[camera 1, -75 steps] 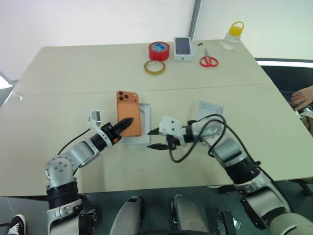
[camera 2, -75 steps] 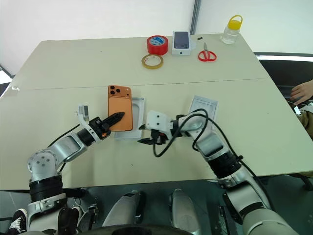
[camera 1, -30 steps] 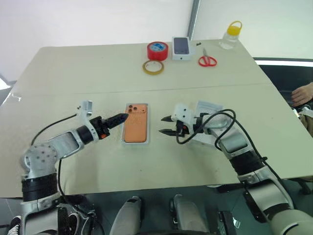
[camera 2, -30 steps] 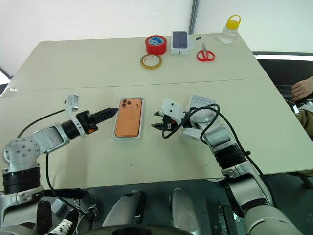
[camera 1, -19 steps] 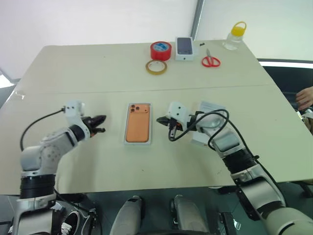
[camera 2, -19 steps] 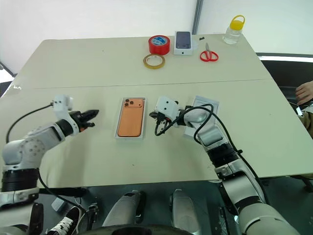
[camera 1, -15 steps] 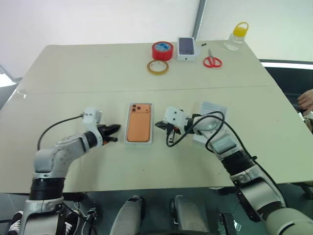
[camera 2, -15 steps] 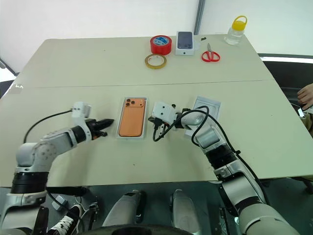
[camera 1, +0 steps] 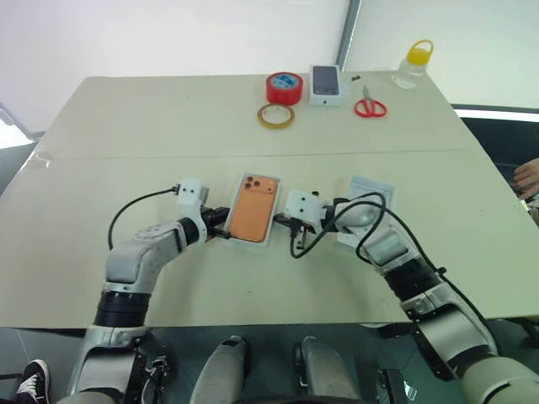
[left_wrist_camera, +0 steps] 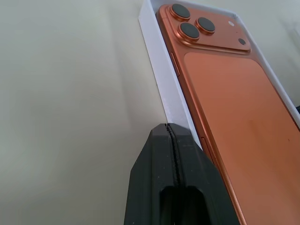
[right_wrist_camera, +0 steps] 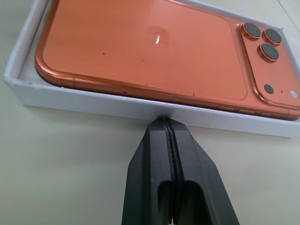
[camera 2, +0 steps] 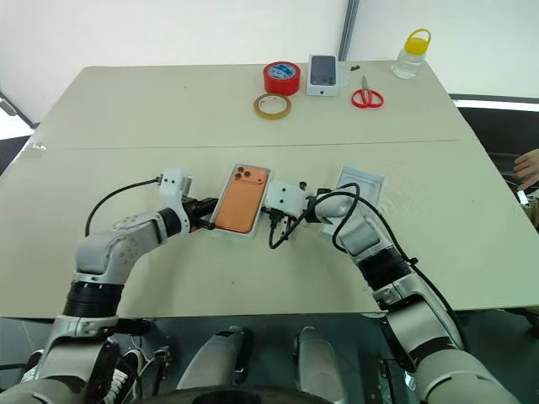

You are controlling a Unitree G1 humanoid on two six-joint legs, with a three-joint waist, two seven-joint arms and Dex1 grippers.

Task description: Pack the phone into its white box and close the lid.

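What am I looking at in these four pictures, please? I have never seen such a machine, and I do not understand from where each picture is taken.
It is a humanoid robot with two arms at a table. Two pictures come from cameras in its head, looking down. The other two come from a camera on each wrist, looking along that hand's black fingers.

The orange phone lies with its back up in the white box. The left hand and the right hand are both shut and hold nothing. Their tips are at the box's two long walls, one on each side.

The lid lies past the right arm. At the far edge are a red tape roll, a tan tape ring, a small white box, red scissors and a bottle.
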